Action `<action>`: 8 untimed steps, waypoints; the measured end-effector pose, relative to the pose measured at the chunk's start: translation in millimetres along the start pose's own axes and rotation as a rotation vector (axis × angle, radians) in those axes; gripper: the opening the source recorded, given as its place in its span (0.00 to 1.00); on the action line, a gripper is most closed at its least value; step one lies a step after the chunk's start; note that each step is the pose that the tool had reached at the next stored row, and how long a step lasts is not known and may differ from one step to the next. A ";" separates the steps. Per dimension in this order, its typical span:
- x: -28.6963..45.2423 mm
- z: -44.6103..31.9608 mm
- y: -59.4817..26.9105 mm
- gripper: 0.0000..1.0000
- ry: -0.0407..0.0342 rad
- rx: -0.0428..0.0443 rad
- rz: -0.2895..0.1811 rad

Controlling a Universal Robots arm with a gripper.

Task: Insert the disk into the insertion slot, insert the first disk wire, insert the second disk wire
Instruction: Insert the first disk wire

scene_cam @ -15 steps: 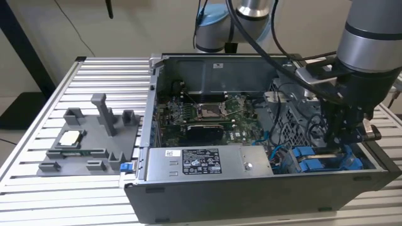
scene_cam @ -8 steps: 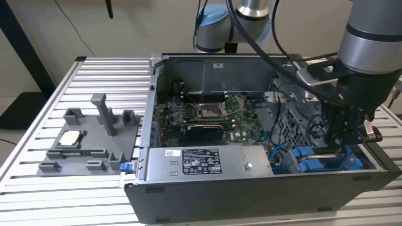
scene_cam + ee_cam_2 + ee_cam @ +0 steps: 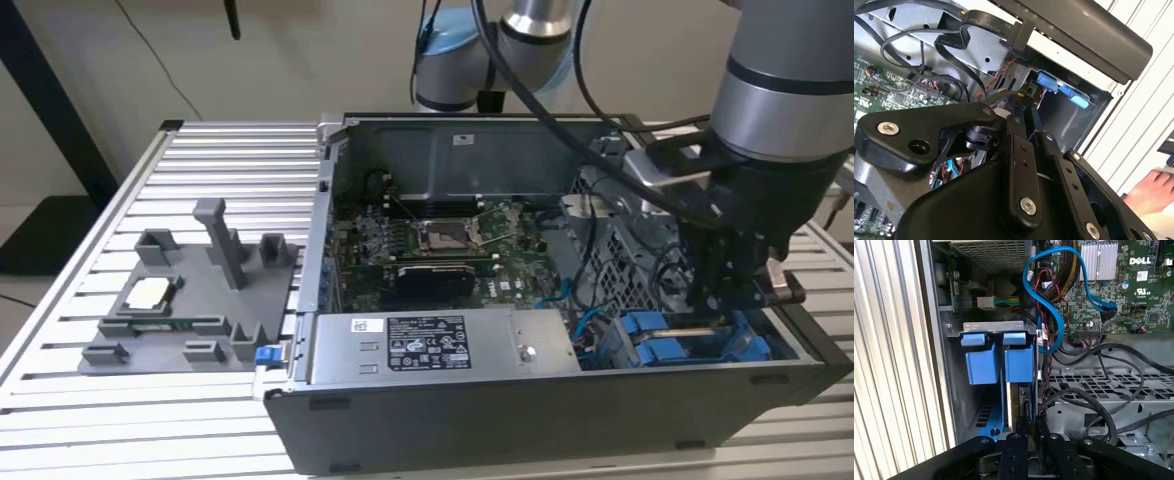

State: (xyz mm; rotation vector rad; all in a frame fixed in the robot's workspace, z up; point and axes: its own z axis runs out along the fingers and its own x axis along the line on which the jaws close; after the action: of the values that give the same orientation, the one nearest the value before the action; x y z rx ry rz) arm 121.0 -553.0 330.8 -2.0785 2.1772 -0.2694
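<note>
The disk [image 3: 1019, 365] stands on edge inside the insertion slot [image 3: 994, 327], its blue carrier tab up against the slot's grey top bar; a second blue carrier [image 3: 983, 367] sits just beside it in the same bay, on the side of the case wall. The gripper [image 3: 725, 310] reaches straight down into the bay at the exterior view's right, and its fingers are drawn close and clamped on the end of a black cable at the disk's near edge. A blue cable [image 3: 1046, 315] loops from the motherboard [image 3: 1119, 290] down to just beside the disk's tab; whether its end is plugged in I cannot tell. Black wires lie across the perforated cage [image 3: 1104, 390] next to the bay. The grey power-supply box [image 3: 441, 345] lies along the front of the open computer case [image 3: 534, 420]. The case rests on the slatted bench [image 3: 227, 160]; a grey fixture block [image 3: 187, 300] sits well apart at the exterior view's left. In the second wrist view a hand [image 3: 1154, 192] lies beyond the case.
</note>
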 end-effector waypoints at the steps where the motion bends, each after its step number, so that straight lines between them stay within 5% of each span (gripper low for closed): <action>1: 0.0 0.4 0.1 0.19 0.0001 0.0001 0.001; 8: -0.2 2.2 -2.9 0.19 -0.0030 -0.0009 0.006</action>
State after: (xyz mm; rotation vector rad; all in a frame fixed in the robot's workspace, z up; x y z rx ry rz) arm 124.3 -553.0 329.3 -2.0711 2.1821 -0.2646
